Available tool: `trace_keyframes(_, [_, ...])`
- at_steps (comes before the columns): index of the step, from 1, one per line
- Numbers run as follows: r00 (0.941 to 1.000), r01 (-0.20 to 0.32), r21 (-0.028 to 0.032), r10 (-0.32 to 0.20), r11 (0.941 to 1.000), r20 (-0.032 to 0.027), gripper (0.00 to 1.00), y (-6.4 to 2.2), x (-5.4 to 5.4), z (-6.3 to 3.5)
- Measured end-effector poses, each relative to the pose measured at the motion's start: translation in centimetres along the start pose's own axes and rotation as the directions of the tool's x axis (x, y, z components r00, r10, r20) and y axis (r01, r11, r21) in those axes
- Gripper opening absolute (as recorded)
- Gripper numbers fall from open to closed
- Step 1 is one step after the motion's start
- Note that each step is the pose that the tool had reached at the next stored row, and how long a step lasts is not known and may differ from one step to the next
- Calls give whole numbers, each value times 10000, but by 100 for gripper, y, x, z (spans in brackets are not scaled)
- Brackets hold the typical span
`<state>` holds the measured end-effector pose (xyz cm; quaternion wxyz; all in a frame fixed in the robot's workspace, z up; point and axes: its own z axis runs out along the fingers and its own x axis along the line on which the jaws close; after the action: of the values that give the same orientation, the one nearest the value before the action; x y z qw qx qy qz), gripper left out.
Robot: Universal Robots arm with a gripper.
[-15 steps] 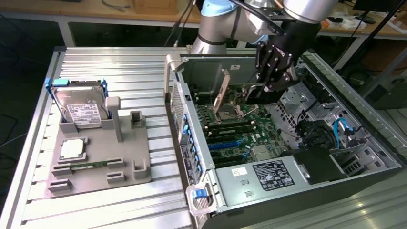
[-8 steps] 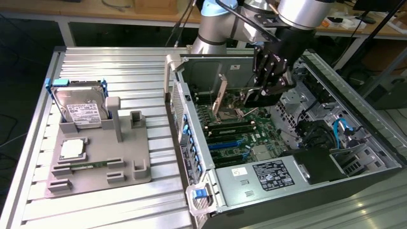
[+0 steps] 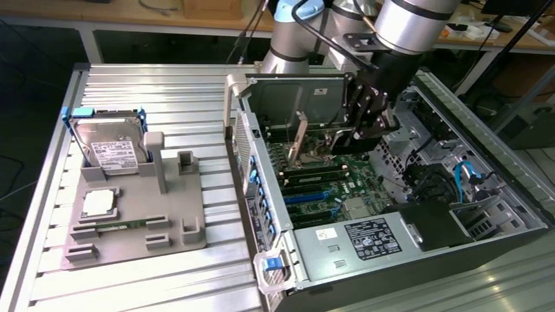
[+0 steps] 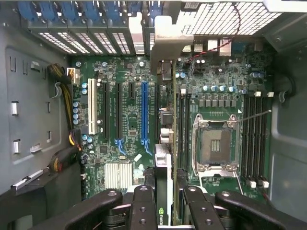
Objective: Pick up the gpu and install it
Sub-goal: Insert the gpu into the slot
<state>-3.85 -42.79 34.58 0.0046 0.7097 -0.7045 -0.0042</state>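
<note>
The gpu (image 3: 299, 133) stands on edge inside the open computer case (image 3: 260, 214), above the green motherboard (image 3: 334, 188). In the wrist view the gpu (image 4: 163, 158) runs edge-on away from me, and its silver bracket (image 4: 165, 43) reaches the rear slot openings. My gripper (image 4: 165, 203) is shut on the card, one dark finger (image 4: 143, 203) on each side of its near end. The card lines up with a slot between the blue slot (image 4: 144, 112) and the memory slots (image 4: 181, 124). Whether it sits fully in that slot I cannot tell. In the exterior view my gripper (image 3: 351, 140) hangs low in the case.
On the exterior view's left, a grey fixture plate (image 3: 165, 208) carries a silver hard drive (image 3: 108, 146), a processor (image 3: 100, 203) and a green memory stick (image 3: 121, 225). The power supply (image 3: 373, 237) and cables (image 3: 468, 175) crowd the case's near end. The open processor socket (image 4: 214, 143) lies beside the card.
</note>
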Motion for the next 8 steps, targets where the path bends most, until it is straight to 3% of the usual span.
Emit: trace_keyframes(8, [10000, 1, 1, -1, 10000, 1, 27, 18, 37, 177])
